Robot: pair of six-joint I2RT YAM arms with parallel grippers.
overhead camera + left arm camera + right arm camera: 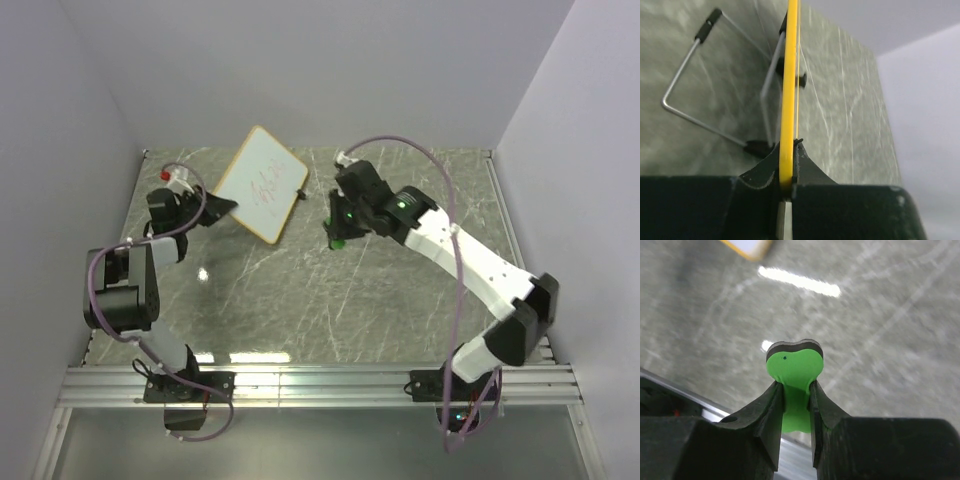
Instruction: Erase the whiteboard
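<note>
Left side: my left hand (222, 208) is clamped on the whiteboard (262, 183), fingers pinched on the frame at its lower-left edge. The board sits at the far left of the bench (300, 300), turned diagonally, white face toward the overhead camera. The red scribbles (266, 190) cover the middle of that face. There is a shadow under the near corner, but I cannot tell from above whether any part of the board touches the bench.

Left wrist view: I see the board edge-on, a thin yellow strip running straight up from between the two dark fingers, which are closed tight on it with no gap either side. Behind the board is its wire stand (700, 123) — a bent grey rod with black caps (707, 25) on the ends, swung out to the left.

Right side: my right hand (337, 238) hangs over the middle of the bench, to the right of the board and apart from it. It grips the eraser (339, 242) — a green bow shape with a dark layer along its far face. In the wrist view the fingers are narrow, squeezing the eraser's waist, with the upper lobe standing clear above the fingertips. One board corner shows blurred at the top of that view; the eraser is not touching it.
</note>
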